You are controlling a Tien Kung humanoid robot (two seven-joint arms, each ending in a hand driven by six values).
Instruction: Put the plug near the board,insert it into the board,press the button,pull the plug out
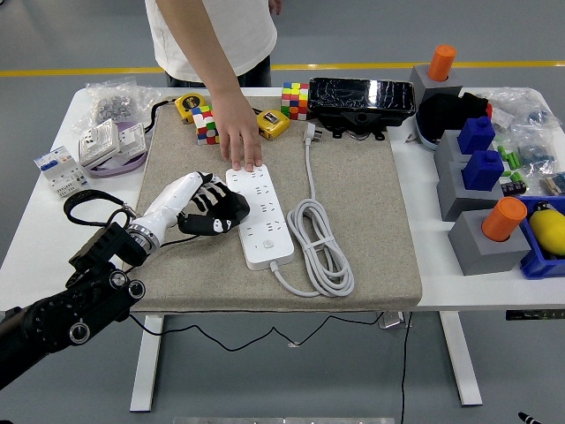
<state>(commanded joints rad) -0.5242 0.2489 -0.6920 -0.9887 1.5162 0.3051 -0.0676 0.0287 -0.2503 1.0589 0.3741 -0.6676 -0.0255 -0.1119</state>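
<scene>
While a person's hand (237,134) steadies the board (259,215), blue bin (540,261) holds a yellow object (549,226).

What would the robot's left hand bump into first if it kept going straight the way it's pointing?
Most likely the white power strip: the left hand points right, its fingertips already at the strip's left edge. Whether they touch is unclear.

The left arm (71,314) is matte black with round silver screw caps and a looping black cable; its robot hand (212,210) has a white shell and black fingers. The person (216,35) wears a white T-shirt.
</scene>
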